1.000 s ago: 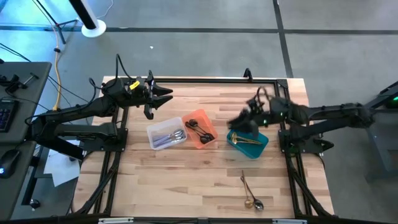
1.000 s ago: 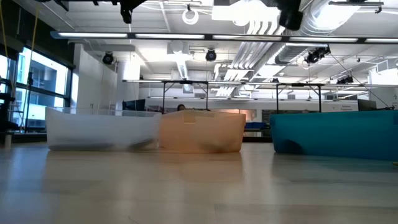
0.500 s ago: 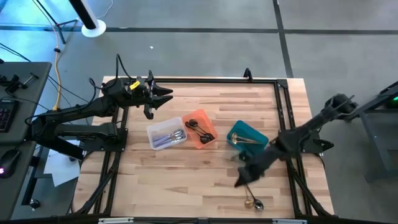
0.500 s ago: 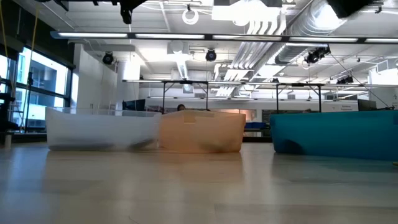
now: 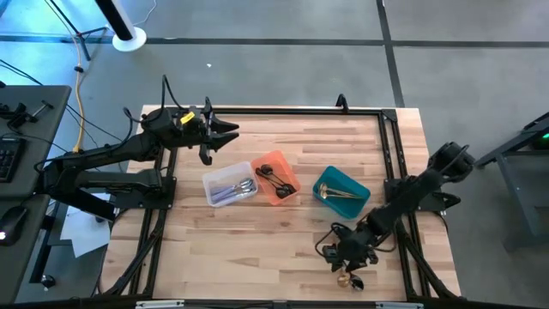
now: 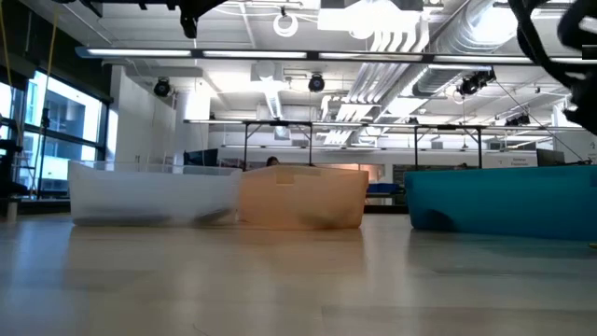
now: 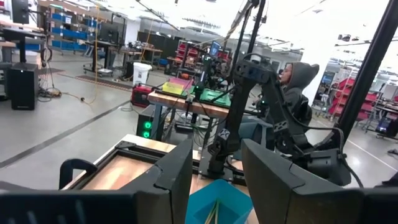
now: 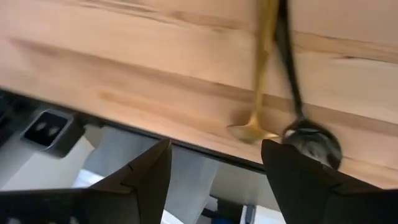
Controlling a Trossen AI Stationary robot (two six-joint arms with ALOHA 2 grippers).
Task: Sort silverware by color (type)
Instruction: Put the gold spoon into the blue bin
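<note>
Butcher-block desk point(image 5: 257, 232) in a bright workshop
Right tool point(image 5: 347, 257), spread wide, hovers over gold spoon point(image 8: 260, 74) and black spoon point(image 8: 298, 93) near the desk's near edge; left tool point(image 5: 225, 136) waits far-left, partly spread.

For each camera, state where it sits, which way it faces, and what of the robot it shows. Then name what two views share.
High view: above the table, looking straight down; both arms, left gripper at the far edge, right gripper over two loose spoons.
Low view: at tabletop height, looking level at the clear bin, orange bin and teal bin.
Left wrist view: past its own open fingers, toward the right arm.
Right wrist view: past its own open fingers, down at the gold spoon and dark spoon.
Shared: both wrist-less views show all three bins.
</note>
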